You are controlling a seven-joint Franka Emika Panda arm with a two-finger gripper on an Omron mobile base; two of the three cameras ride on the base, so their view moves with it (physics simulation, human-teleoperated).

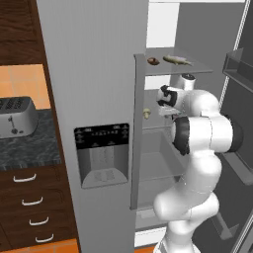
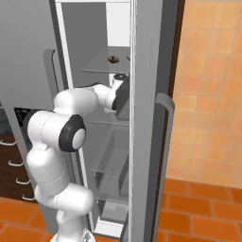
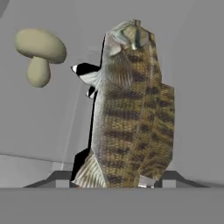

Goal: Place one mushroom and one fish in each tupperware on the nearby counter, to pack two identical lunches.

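My gripper is inside the open fridge at the middle shelf, with a striped tan-brown fish standing between its two fingertips, which press on its sides. A pale beige mushroom lies just beyond, to the fish's left. From the left base view the hand is beside that mushroom. On the top shelf lie a dark reddish-brown mushroom and a second fish; the mushroom also shows from the right. The tupperware is out of view.
The fridge's left door with its dispenser is closed; the right door stands open beside my arm. A silver toaster sits on the dark counter to the left, over wooden drawers.
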